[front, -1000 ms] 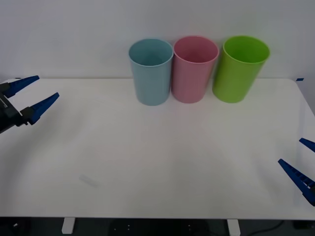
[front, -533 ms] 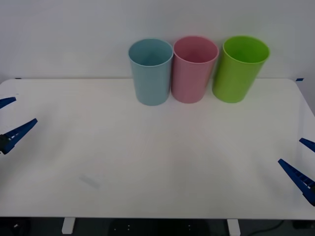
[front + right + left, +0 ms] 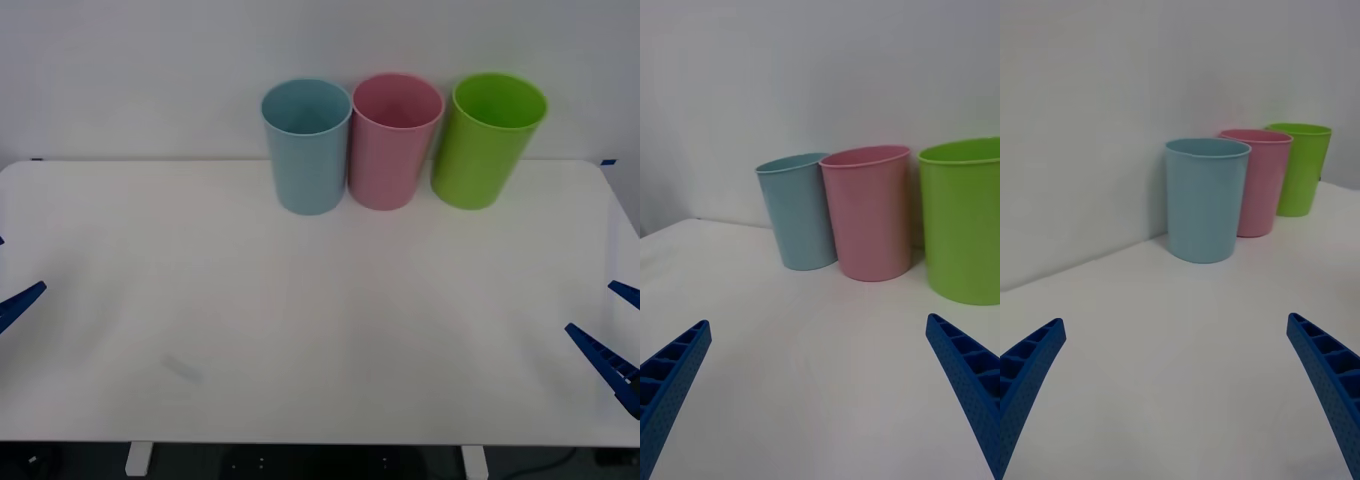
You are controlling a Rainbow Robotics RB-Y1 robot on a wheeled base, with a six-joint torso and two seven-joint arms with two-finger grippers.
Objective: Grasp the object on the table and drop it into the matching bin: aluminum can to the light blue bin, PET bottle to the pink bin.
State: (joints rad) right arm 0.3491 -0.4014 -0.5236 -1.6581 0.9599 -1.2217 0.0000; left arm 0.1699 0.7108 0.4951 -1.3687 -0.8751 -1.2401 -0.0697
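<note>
The light blue bin (image 3: 308, 150) stands at the back of the white table (image 3: 300, 300), touching the pink bin (image 3: 393, 145) on its right. The aluminum can and the PET bottle are out of view; the tabletop in front of the bins is bare. My left gripper (image 3: 6, 278) is open at the table's left edge, well short of the bins. In the left wrist view the left gripper (image 3: 1180, 405) faces the light blue bin (image 3: 1204, 199) and the pink bin (image 3: 1259, 180). My right gripper (image 3: 618, 330) hangs open at the right edge, holding nothing.
A lime green bin (image 3: 487, 142) stands to the right of the pink one, close to the wall. In the right wrist view the right gripper (image 3: 820, 397) looks toward all three bins. A faint grey smudge (image 3: 180, 368) marks the near left tabletop.
My left gripper has drawn back from the far left of the table toward the near left edge, staying open. The right gripper and the bins have not moved.
</note>
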